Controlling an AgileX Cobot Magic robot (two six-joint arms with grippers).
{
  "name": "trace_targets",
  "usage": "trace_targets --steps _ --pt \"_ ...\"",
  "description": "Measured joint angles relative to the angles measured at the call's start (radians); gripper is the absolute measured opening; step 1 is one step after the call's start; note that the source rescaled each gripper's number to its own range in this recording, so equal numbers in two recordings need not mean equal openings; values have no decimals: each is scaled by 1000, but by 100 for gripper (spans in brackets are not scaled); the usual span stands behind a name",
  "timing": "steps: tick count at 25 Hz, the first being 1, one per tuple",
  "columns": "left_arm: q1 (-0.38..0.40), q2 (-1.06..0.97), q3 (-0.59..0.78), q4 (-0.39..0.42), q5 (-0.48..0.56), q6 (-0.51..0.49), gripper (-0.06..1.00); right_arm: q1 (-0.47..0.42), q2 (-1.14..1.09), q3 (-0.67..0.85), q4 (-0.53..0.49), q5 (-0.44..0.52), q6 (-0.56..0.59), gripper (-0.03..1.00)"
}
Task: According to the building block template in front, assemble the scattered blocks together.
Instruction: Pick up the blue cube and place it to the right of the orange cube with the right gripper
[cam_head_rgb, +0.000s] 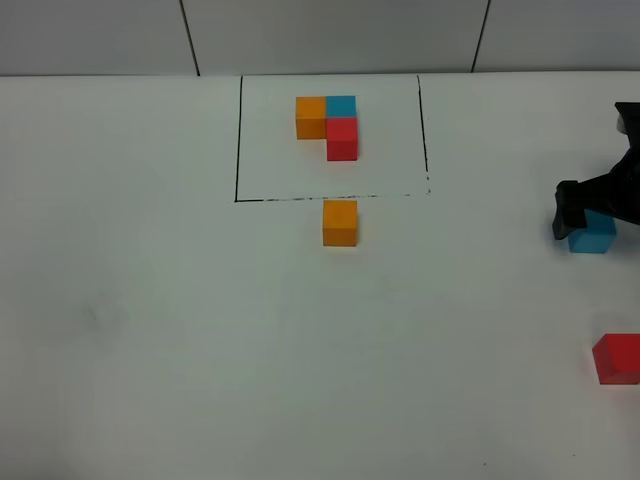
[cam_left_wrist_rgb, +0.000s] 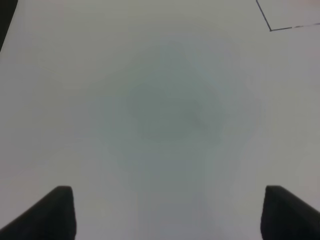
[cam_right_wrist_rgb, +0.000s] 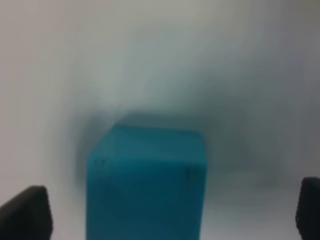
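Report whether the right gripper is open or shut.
Open. The right gripper has its two dark fingers wide apart, and the cyan-blue cube sits between them with gaps on both sides.

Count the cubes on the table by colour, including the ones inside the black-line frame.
Orange cubes: 2, one framed, one loose
Cyan-blue cubes: 2, one framed, one loose
Red cubes: 2, one framed, one loose
Total: 6

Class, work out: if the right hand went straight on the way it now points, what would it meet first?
Probably the small matte cyan-blue cube, just ahead of the right hand, between its open fingers; depth is blurred.
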Motion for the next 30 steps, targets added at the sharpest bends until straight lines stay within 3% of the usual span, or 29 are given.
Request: trace_targets --steps 3,6,9,11,14,17,22,24,30 --pt "0 0 0 0 0 0 90 0 24 0 0 -5 0 93" --pt "0 0 0 0 0 0 90 0 28 0 0 -6 0 77" --pt "0 0 0 0 0 0 90 0 28 -2 0 -5 0 37" --pt "0 0 0 0 0 0 90 0 28 -3 0 4 0 0" --pt "0 0 0 0 0 0 90 4 28 -22 -2 25 -14 2" --pt "0 0 0 0 0 0 90 50 28 -93 -17 93 -123 2" --pt "0 0 0 0 0 0 90 238 27 -210 -29 274 -578 2" --pt "0 0 0 0 0 0 90 318 37 -237 -39 315 -704 2" --pt "0 0 0 0 0 0 90 463 152 -388 -127 368 -778 2"
